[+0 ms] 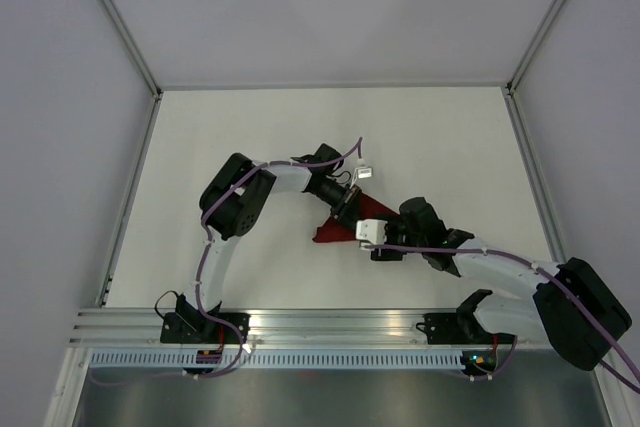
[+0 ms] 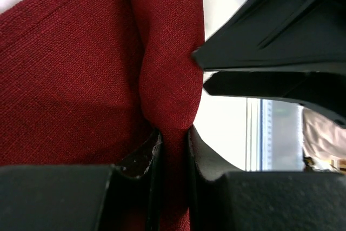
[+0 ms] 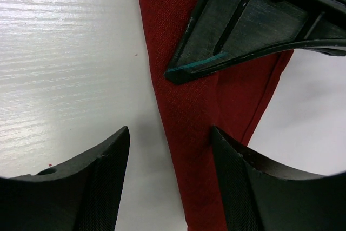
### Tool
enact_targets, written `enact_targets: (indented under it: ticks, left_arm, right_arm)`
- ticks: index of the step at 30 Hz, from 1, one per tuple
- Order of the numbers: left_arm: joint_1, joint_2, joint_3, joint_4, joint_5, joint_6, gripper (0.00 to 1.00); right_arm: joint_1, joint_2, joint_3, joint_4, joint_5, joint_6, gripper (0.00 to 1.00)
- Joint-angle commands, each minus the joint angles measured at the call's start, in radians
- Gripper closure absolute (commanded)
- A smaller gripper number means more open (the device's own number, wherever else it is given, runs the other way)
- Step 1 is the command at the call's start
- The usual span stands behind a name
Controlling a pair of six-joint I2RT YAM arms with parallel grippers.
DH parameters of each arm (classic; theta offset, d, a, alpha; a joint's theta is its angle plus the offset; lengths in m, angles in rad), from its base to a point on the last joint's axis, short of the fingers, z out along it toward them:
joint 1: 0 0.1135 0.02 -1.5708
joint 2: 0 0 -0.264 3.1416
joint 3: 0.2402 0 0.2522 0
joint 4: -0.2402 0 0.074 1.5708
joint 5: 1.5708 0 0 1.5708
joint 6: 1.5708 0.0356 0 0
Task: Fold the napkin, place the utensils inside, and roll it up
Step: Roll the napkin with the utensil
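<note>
The dark red napkin (image 1: 332, 231) lies folded on the white table between the two arms. My left gripper (image 1: 350, 209) is shut on a pinched ridge of the napkin (image 2: 167, 79); the cloth runs down between its fingers (image 2: 154, 155). My right gripper (image 1: 372, 237) is open, its fingers (image 3: 105, 171) straddling a narrow strip of the napkin (image 3: 189, 106) that lies on the table. The left gripper's black finger (image 3: 238, 31) crosses the top of the right wrist view. The fork is not in view.
The white table (image 1: 250, 137) is walled by grey panels, with a metal rail (image 1: 330, 322) along the near edge. The right gripper's black body (image 2: 281, 52) sits close to the pinched cloth in the left wrist view.
</note>
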Motion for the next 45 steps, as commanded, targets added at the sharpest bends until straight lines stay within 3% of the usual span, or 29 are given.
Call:
enact_targets:
  ticks: [1, 7, 10, 14, 17, 27, 33, 39, 45]
  left_arm:
    - [-0.01, 0.088, -0.041, -0.125, -0.138, 0.033, 0.98]
    - [-0.008, 0.091, -0.041, -0.125, -0.139, 0.035, 0.96]
    - [-0.008, 0.089, -0.043, -0.129, -0.139, 0.039, 0.88]
    - [-0.008, 0.068, -0.049, -0.126, -0.156, 0.048, 0.73]
    - [-0.007, 0.04, -0.064, -0.106, -0.162, 0.045, 0.68]
    - [0.059, -0.147, -0.132, 0.035, -0.228, -0.046, 0.62]
    - [0.101, -0.285, -0.231, 0.224, -0.322, -0.139, 0.62]
    - [0.104, -0.463, -0.348, 0.429, -0.542, -0.263, 0.63]
    - [0.096, -0.711, -0.598, 0.735, -0.762, -0.338, 0.61]
  right_arm:
    - [0.028, 0.053, 0.002, 0.081, 0.048, -0.01, 0.33]
    - [0.045, 0.105, 0.019, 0.079, 0.045, -0.001, 0.36]
    - [0.048, 0.136, 0.039, 0.066, 0.05, 0.012, 0.45]
    - [0.048, 0.167, 0.05, 0.05, 0.061, 0.015, 0.65]
    - [0.048, 0.183, 0.053, 0.023, 0.059, 0.012, 0.72]
    - [0.027, 0.231, 0.163, -0.221, -0.022, 0.015, 0.77]
    - [-0.012, 0.288, 0.249, -0.361, -0.094, -0.007, 0.77]
    - [-0.064, 0.413, 0.372, -0.513, -0.188, -0.059, 0.78]
    - [-0.133, 0.564, 0.511, -0.66, -0.27, -0.114, 0.78]
